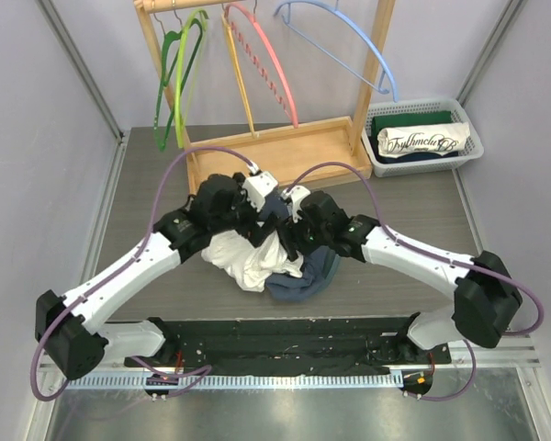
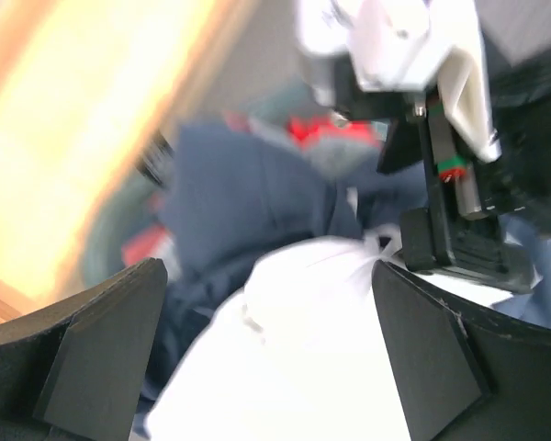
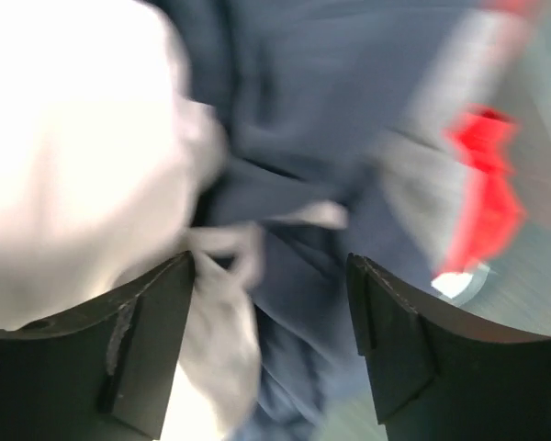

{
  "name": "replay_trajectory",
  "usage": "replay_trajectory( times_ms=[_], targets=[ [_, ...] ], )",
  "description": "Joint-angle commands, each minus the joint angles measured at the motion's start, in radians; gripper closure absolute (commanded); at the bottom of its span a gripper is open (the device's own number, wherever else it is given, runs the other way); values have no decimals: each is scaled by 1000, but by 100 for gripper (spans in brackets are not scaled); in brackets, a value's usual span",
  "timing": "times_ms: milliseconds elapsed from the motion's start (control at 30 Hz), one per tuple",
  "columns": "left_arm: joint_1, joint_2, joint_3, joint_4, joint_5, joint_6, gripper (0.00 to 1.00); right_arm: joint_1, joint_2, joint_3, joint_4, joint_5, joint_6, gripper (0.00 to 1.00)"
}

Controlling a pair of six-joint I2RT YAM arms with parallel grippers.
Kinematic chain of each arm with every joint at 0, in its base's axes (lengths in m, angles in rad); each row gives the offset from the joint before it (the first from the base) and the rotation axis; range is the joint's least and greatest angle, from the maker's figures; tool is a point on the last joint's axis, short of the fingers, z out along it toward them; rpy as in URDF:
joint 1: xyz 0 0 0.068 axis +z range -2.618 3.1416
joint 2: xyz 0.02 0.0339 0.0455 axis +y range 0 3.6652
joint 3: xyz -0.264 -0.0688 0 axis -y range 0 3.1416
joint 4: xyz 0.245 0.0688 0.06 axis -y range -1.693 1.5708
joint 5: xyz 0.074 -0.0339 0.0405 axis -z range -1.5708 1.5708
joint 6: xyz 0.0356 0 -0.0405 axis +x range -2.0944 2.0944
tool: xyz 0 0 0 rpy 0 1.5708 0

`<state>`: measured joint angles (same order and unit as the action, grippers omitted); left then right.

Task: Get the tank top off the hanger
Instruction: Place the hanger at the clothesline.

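The dark blue tank top [image 1: 294, 280] lies crumpled against a white garment [image 1: 243, 257] in the middle of the tabletop [image 1: 422, 211], with a red patch of cloth beside its folds. Your left end effector [image 2: 268, 271] and right end effector [image 3: 271, 262] both stand wide apart, close over this heap. In the basket [image 1: 473, 147] at the far right, a folded white cloth [image 1: 421, 142] carries black script writing, too small to read.

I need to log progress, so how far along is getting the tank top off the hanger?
Looks done: the white cloth and navy cloth lie bunched on the table, off the rack. In hand: the left pincer and right pincer hover open over that pile. Left: nothing to take off; the blurred red piece amid the navy folds is cloth, and the top is free of the hanger.
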<state>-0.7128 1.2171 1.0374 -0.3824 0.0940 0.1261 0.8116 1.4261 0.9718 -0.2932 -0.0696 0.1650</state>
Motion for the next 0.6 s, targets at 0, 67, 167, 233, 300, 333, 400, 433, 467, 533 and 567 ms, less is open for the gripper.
replay_trajectory(
  times_ms=[0, 67, 167, 233, 300, 333, 400, 433, 467, 533, 567],
  targets=[
    [4, -44, 147, -116, 18, -42, 1, -5, -97, 106, -191, 187, -64, 22],
    [10, -59, 188, -142, 16, -40, 0, -2, -119, 142, -231, 220, -87, 17],
    [44, -93, 227, -194, 3, -55, 0, -2, -151, 177, -279, 252, -107, 2],
    [85, -122, 219, -216, -7, -80, 0, -3, -174, 209, -302, 263, -116, 0],
    [105, -155, 204, -249, -17, -82, 0, 17, -228, 228, -317, 242, -128, 0],
    [122, -169, 194, -259, -46, -85, 0, 35, -258, 222, -282, 208, -159, 1],
    [147, -201, 152, -260, -75, -94, 0, 138, -297, 193, -236, 217, -189, 0],
    [173, -232, 136, -253, -117, -109, 1, 177, -283, 199, -232, 255, -202, 1],
    [186, -246, 98, -239, -146, -121, 0, 217, -268, 206, -230, 283, -228, 0],
    [228, -257, 67, -201, -206, -166, 0, 334, -221, 206, -175, 347, -257, 0],
    [243, -254, 50, -196, -236, -199, 0, 351, -202, 208, -150, 364, -266, 1]
  ],
)
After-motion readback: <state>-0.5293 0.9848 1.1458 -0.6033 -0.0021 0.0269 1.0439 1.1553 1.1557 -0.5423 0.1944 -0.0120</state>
